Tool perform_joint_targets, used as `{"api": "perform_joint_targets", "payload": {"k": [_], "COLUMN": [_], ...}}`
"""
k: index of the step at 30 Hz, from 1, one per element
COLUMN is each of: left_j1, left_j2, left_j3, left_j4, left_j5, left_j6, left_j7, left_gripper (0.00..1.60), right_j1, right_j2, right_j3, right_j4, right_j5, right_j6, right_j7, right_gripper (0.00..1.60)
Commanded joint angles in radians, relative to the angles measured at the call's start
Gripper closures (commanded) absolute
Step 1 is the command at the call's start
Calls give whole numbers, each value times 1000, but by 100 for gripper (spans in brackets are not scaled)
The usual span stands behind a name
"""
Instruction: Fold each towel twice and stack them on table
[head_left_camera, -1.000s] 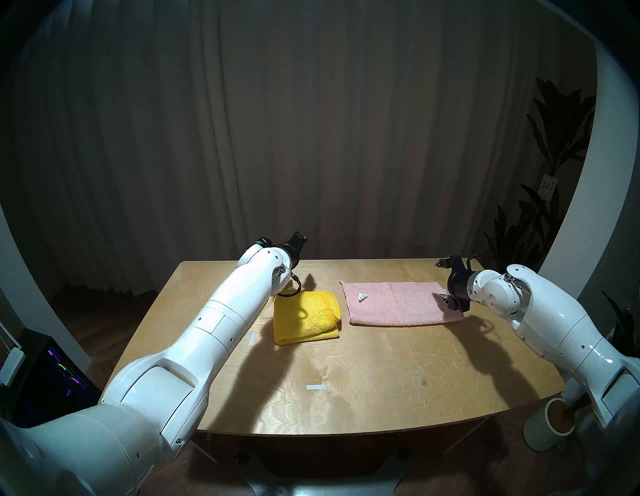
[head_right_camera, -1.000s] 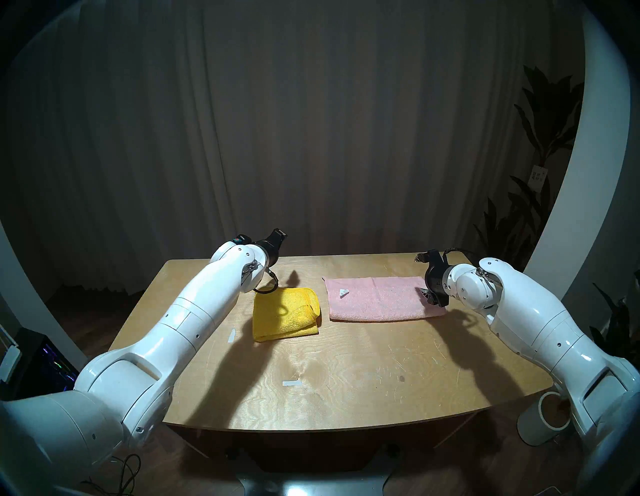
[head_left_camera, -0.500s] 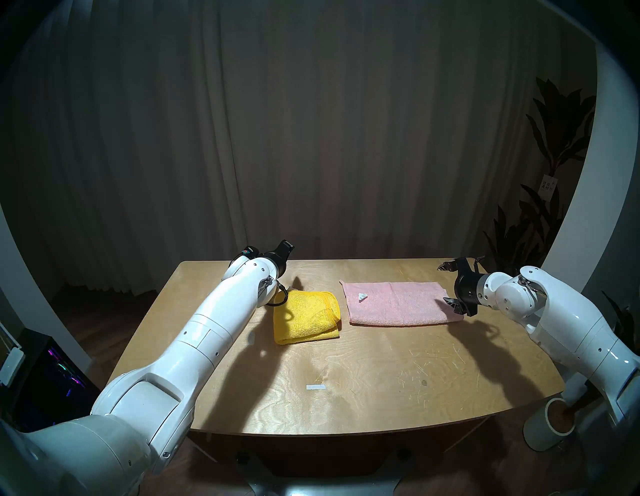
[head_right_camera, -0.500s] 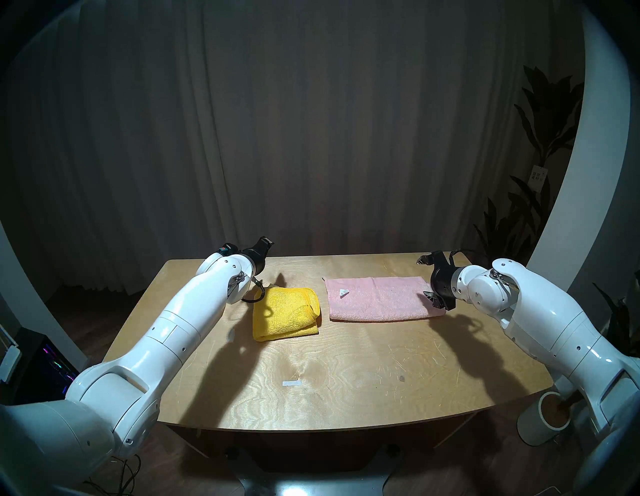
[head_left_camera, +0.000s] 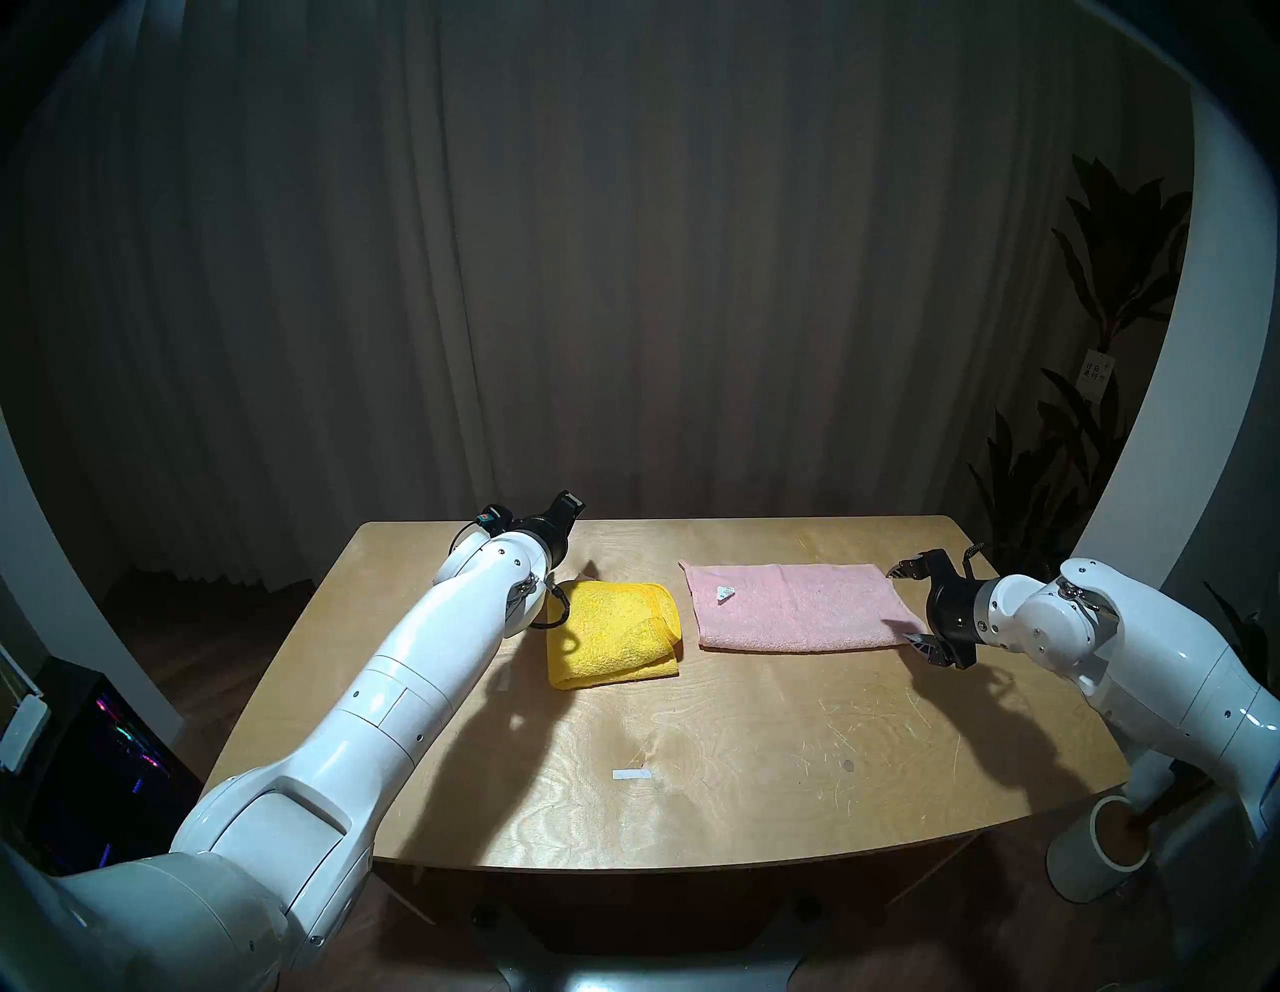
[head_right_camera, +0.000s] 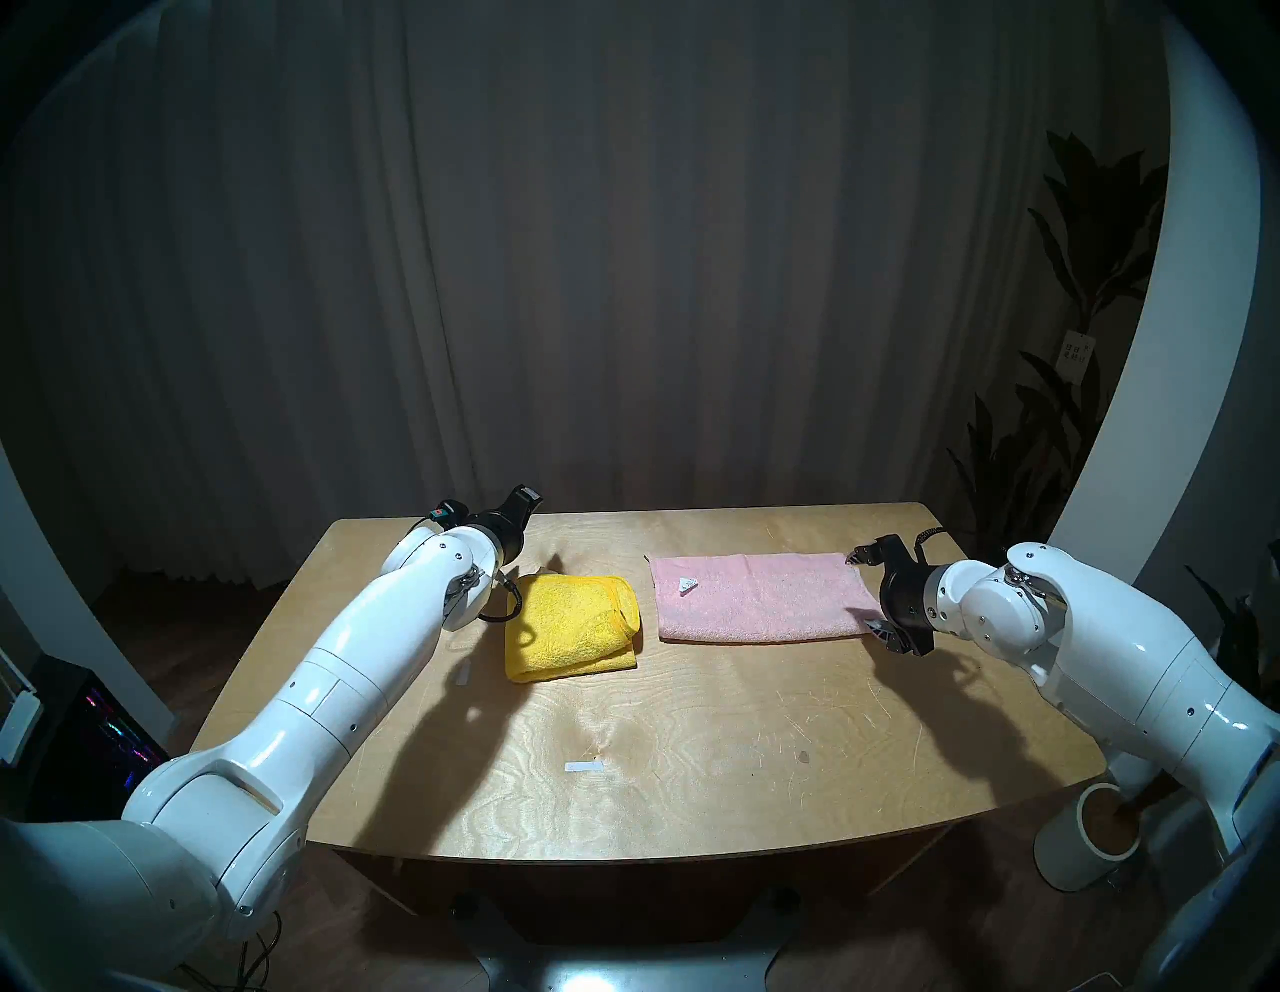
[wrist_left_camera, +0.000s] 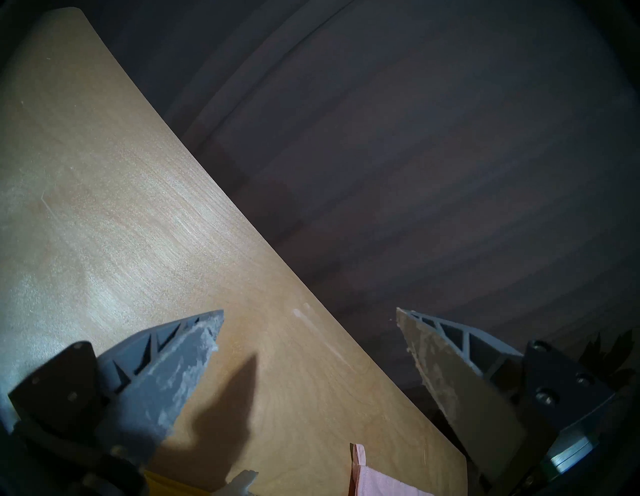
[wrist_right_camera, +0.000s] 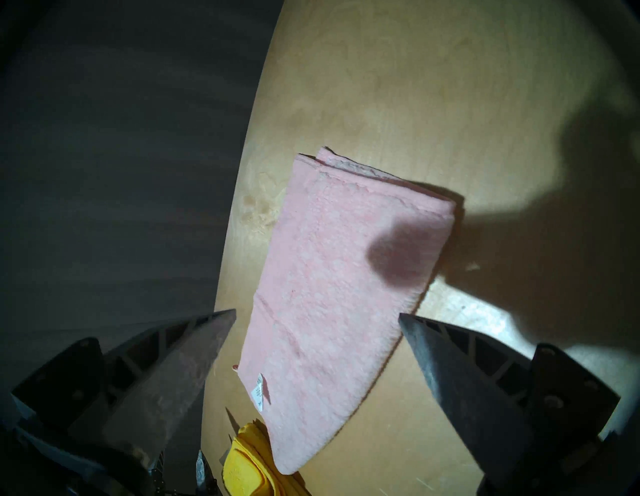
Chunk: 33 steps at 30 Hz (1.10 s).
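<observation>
yellow towel far-left corner behind left arm; label print too small to read

Yellow towel: folded small, thick, just left of table's middle.
Pink towel: folded once, long flat strip w/ white tag, just right, apart.

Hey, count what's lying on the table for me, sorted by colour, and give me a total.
Yellow towel: 1
Pink towel: 1
White tape strips: 2
Total: 4
</observation>
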Motion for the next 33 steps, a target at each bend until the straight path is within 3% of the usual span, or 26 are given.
{"api": "perform_joint_targets", "payload": {"k": [1,11,16,33], "left_j1": [8,76,105,212], "left_j2": [11,34,45,92], "left_j3": [-10,-11,-12,-25], "left_j4": [-82,-188,-220,-364], "left_j5": [0,4,5,16], "left_j6": [-14,-27,-33,-69], "left_j7": [-36,-74,-82,-128], "left_gripper": [0,0,0,0], "right_j1": [-55,-124,-154,-261], "right_j2": [71,138,214,279], "right_j3": [9,10,25,15], "right_j4": [-57,-133,-95,-69], "right_j5": [24,40,33,44], "right_j6": [3,-26,-76,-237], "right_j7": [13,43,57,145], "right_gripper": [0,0,0,0]}}
